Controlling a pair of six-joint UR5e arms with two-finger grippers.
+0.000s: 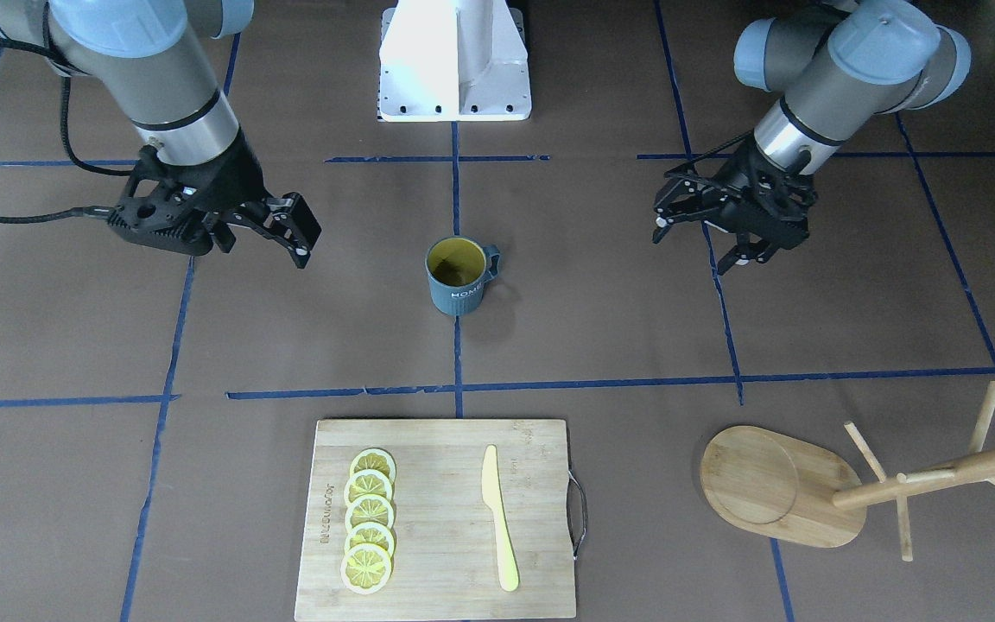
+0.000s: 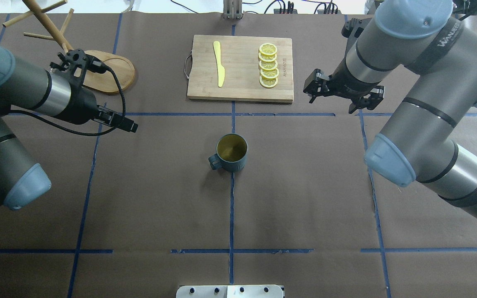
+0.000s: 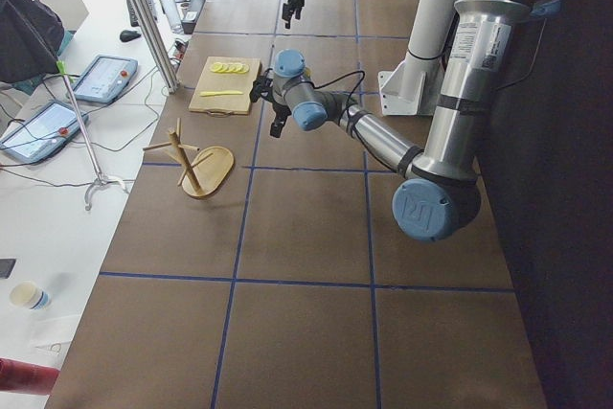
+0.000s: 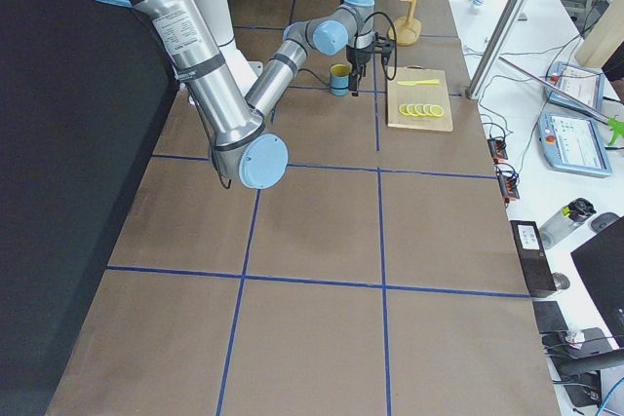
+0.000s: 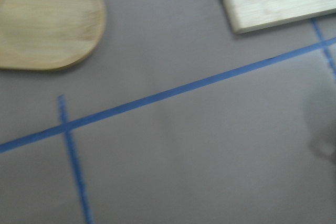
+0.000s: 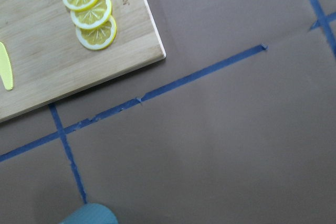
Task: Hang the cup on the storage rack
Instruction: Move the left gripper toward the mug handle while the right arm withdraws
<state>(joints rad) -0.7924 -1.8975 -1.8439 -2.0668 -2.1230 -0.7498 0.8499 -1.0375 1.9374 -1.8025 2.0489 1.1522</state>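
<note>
Cup stands upright btwn left gripper and right gripper; well apart from both (jaws of each spread).

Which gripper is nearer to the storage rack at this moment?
Left. The left gripper hangs close to the storage rack, on its robot side; the right gripper is far off, past the cutting board.

A robotics lab — two industrial arms rise from a white pedestal, blue tape grids the brown table, and teach pendants lie alongside.
</note>
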